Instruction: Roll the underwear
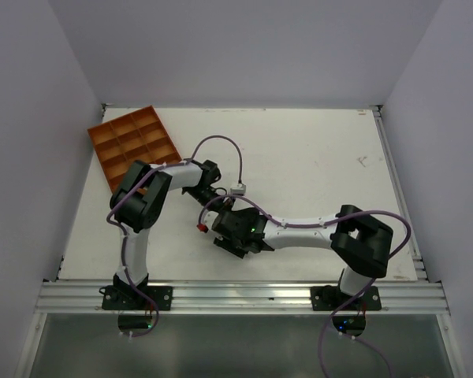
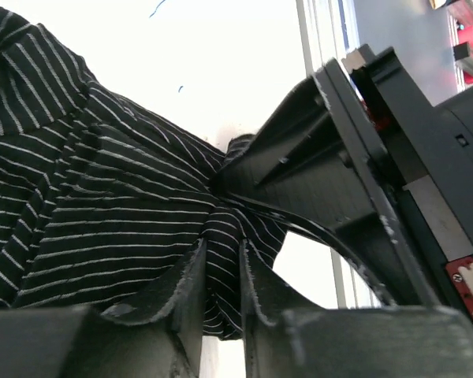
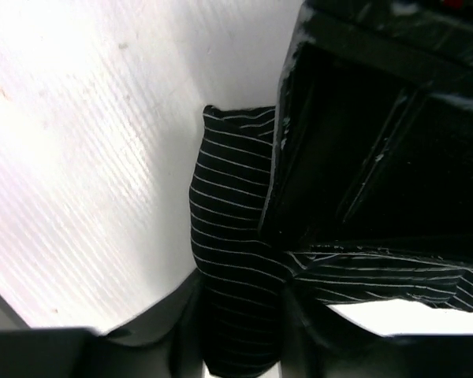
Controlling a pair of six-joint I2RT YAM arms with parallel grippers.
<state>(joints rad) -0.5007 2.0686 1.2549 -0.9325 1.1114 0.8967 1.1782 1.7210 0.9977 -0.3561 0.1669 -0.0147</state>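
The underwear (image 2: 102,197) is soft black fabric with thin pale stripes, bunched on the white table. My left gripper (image 2: 223,299) is shut on a fold of it, and the cloth fills the narrow gap between its pads. In the right wrist view the underwear (image 3: 229,205) shows as a narrow rolled strip, and my right gripper (image 3: 240,331) is closed around its near end. The two grippers are close together, left (image 1: 213,197) and right (image 1: 229,236). From above they hide nearly all of the garment. One black finger (image 2: 315,165) of the right gripper presses against the cloth in the left wrist view.
An orange divided tray (image 1: 134,146) lies at the table's back left corner. An aluminium rail (image 1: 236,295) runs along the near edge, and another rail (image 1: 394,181) runs along the right side. Purple cables loop over both arms. White walls enclose the table.
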